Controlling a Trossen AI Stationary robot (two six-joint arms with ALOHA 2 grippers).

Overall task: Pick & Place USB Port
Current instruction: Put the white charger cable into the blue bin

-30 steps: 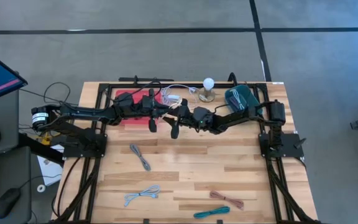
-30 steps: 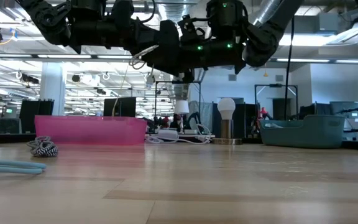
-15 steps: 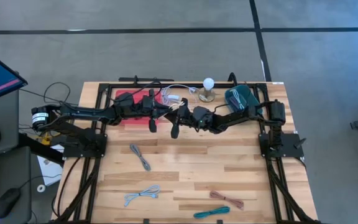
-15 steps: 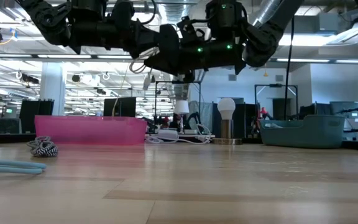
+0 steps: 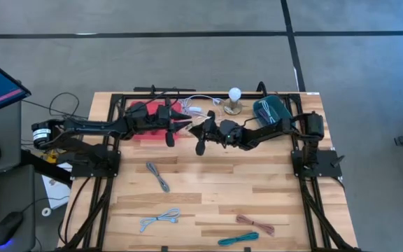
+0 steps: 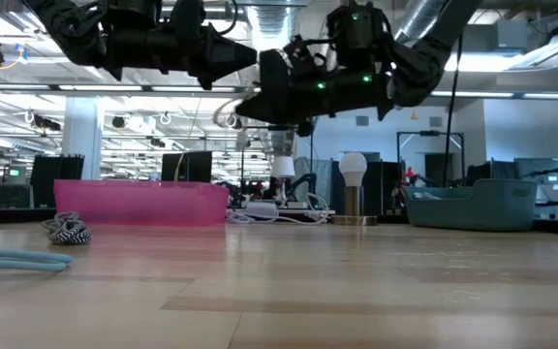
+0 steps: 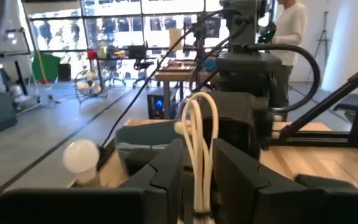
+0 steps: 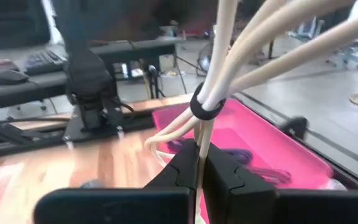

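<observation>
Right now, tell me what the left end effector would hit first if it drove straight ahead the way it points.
Most likely the right end effector, which sits directly ahead of the left end effector with the cream cable looped between them. Depth is hard to judge, but nothing else shows in that line.

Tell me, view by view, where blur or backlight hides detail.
Low view: both arms silhouetted against bright ceiling lights. Right wrist view: the cream cable close to the lens is soft, the pink bin clearer. Left wrist view: bright windows behind, lamp bulb blurred.
</observation>
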